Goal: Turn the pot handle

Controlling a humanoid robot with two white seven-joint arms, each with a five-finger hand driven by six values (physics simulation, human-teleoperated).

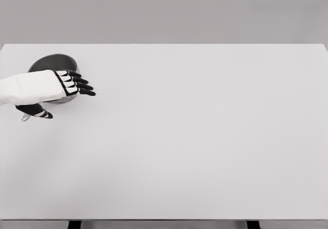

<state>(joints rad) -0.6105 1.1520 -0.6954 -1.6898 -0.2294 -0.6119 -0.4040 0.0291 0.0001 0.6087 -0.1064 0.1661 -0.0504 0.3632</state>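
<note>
A silver round pot [54, 62] with a dark inside sits at the far left of the white table [195, 137], mostly hidden under my left arm. A small grey piece, likely its handle [24, 117], pokes out below my forearm toward the front left. My left hand [77, 84] hovers over the pot's right side, fingers stretched out to the right and holding nothing. The thumb [41, 113] hangs down below the palm near the handle. Whether the hand touches the pot cannot be told. My right hand is not visible.
The table's left edge runs close beside the pot. Two dark table legs [74, 224] show below the front edge. The grey wall [164, 14] stands behind the table.
</note>
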